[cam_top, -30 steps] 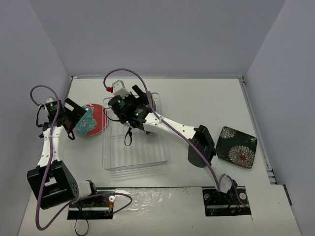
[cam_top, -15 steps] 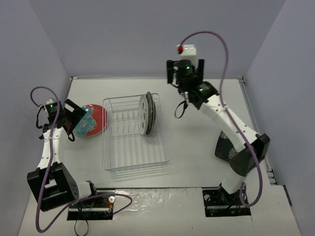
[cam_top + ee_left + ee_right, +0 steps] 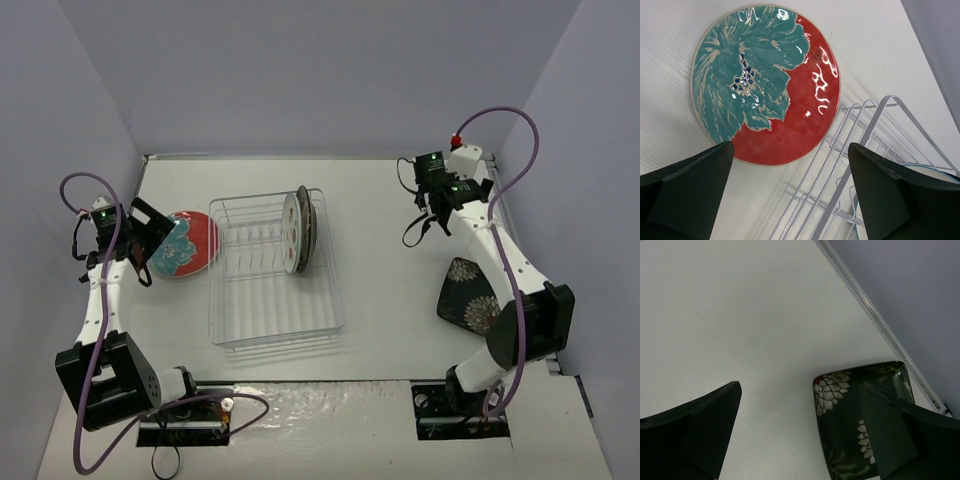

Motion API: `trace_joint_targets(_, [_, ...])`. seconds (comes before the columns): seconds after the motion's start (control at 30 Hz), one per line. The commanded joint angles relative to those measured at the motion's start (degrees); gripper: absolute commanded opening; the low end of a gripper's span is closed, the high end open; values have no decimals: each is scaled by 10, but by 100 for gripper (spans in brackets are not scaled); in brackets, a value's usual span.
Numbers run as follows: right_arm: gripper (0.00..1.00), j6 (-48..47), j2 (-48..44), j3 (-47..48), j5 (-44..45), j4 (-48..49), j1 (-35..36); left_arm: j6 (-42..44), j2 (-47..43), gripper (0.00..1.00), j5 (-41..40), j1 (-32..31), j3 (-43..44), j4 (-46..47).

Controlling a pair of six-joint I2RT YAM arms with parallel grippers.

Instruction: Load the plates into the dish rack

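The dish rack (image 3: 270, 300) sat mid-worktop (image 3: 390, 270) with the watermelon plate (image 3: 291, 232), the striped-rim plate (image 3: 309, 230) and another upright at its far right end. Just left of it lay the red plate (image 3: 192, 243). Your left end effector (image 3: 150, 238) hung open above that plate's near edge. Your right end effector (image 3: 436, 208), spread wide and empty, hovered beyond the black square plate (image 3: 466, 298), with the arm extended along the right side.

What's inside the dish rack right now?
Three plates stand on edge at the far right of the dish rack: the watermelon plate, and behind it the striped-rim plate and another, mostly covered, only their dark rims showing. The red plate and black plate lie outside.
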Motion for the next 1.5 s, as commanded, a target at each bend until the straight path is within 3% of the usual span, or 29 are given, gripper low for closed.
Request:
trace_joint_targets(0.0, [100,95,65,-7,91,-110,-3,8,-7,97,5,3,17,29])
trace_joint_targets(0.47, [91,100,188,-115,20,-80,-30,7,1,97,4,3,15,35])
trace_joint_targets(0.77, [65,96,225,-153,5,-51,-62,3,8,97,2,4,12,44])
trace_joint_targets(0.9, [63,102,244,-151,20,-53,-63,3,8,97,-2,4,13,39])
trace_joint_targets(1.0, [50,110,252,-151,26,-52,-61,1,5,97,-3,4,12,40])
trace_joint_targets(1.27, [25,116,270,-152,39,-51,-53,1,3,97,-9,4,12,37])
trace_joint_targets(1.37, [5,120,272,-146,53,-58,-42,2,0,97,-9,4,12,34])
trace_joint_targets(1.47, [0,127,268,-135,79,-73,-31,2,-4,97,-11,4,11,32])
